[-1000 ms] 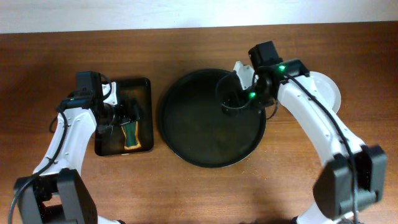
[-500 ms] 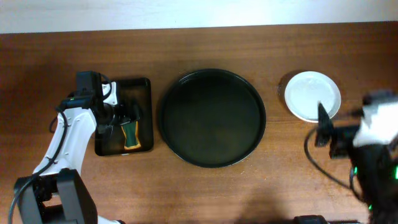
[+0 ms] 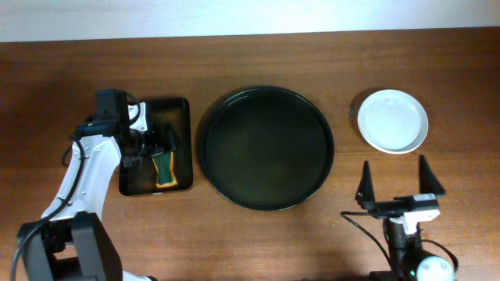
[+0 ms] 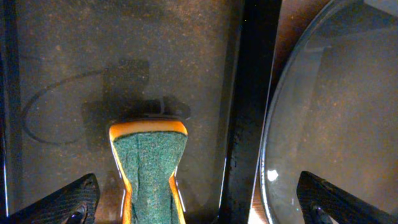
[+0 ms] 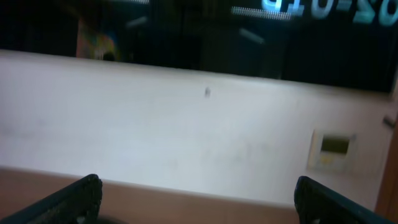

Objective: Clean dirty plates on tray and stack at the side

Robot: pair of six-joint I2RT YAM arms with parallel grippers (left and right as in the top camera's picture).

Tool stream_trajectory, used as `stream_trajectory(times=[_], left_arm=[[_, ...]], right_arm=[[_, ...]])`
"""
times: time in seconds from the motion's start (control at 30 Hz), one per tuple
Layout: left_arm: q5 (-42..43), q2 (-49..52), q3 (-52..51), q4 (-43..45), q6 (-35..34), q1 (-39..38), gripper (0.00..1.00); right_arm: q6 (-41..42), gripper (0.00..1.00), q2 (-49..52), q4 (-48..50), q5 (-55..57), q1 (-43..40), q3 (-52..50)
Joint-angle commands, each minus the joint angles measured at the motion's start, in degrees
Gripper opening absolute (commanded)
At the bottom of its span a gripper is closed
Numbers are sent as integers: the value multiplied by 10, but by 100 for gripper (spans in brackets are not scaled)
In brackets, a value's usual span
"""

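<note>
Overhead, we've got the plates [image 3: 393,121] on the worktop [image 3: 453,70] right of the bare tray [image 3: 266,148], straight ahead of the right end effector [image 3: 396,183], fingers [image 3: 364,186] spread and empty, so that arm's far nearer than the left. Left wrist: left end effector [image 4: 199,205] spread wide astride the sponge [image 4: 149,165], not pinching it, in the rectangular tray [image 4: 74,74]. Right wrist: just a pale wall [image 5: 186,137] past spread fingertips [image 5: 74,199], no plates showing.

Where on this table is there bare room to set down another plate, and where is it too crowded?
The round black tray is bare inside. Bare table lies between its rim and the white plates, and along the far edge. Crowded: the small rectangular tray, filled by the sponge and the left hand; the open right hand stands near the plates.
</note>
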Motion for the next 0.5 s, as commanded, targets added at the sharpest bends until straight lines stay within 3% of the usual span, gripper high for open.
stream_trajectory(times=[0.0, 0.2, 0.47], left_arm=[[6, -9, 7, 0, 3, 2, 99], [6, -9, 7, 0, 3, 2, 99], [6, -9, 7, 0, 3, 2, 99]], right_arm=[[28, 99, -6, -15, -9, -3, -49], [28, 99, -3, -179, -7, -3, -49], [28, 99, -1, -180, -7, -4, -49]])
